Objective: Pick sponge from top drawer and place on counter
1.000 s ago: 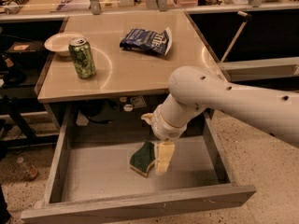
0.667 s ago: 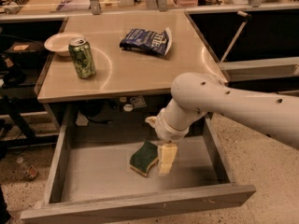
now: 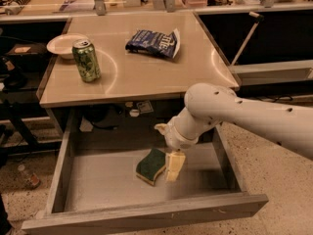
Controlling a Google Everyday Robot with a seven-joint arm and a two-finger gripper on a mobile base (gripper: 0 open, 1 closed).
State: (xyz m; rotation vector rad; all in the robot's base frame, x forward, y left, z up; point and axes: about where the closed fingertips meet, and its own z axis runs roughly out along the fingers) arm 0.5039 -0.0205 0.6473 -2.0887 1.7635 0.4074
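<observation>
Sponge [image 3: 150, 166] lies tilted on the floor of the top drawer [image 3: 98, 180], green face up, near the front middle. The gripper [image 3: 171, 160] reaches down into the drawer and touches the sponge's right edge; I cannot tell whether it is open or closed, but it has hold of nothing. If the contact is only on that edge, the soft pad may slip away. On the way up, the arm could catch the counter [image 3: 146, 77] overhang, or later bump the can [image 3: 86, 59].
</observation>
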